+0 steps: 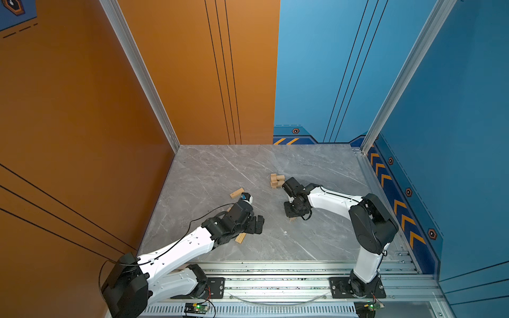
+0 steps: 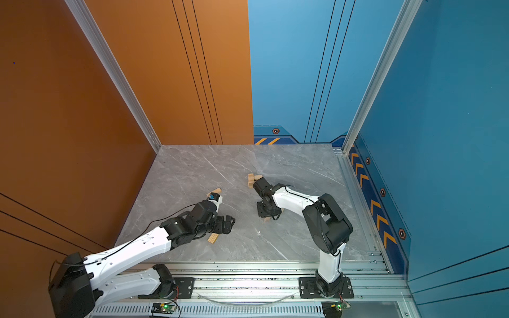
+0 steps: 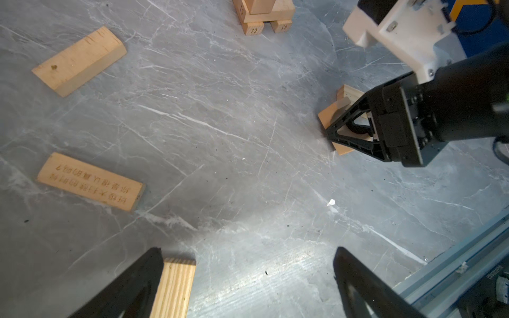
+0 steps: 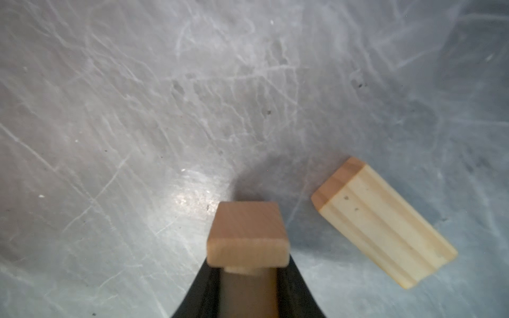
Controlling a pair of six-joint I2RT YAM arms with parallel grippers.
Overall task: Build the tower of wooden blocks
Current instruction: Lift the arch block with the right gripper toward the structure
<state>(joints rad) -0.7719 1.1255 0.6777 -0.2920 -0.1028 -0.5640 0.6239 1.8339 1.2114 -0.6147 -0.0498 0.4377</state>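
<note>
The grey marbled worktop [image 1: 209, 170] carries scattered wood blocks. An engraved bar [image 3: 91, 181] and a plain bar [image 3: 80, 60] lie off to the left. A grooved slab [image 3: 175, 286] lies just beside one finger of the left hand [image 3: 248, 250], which is spread wide and holds nothing. The right hand [image 3: 329, 133] is closed on a short block [image 4: 248, 231], low over the worktop, with a second grooved slab [image 4: 385, 223] lying just beside it. The tower [image 1: 276, 180], a short crossed stack, stands farther back. The right arm's wrist is directly in front of it, and it is well apart from the left hand.
</note>
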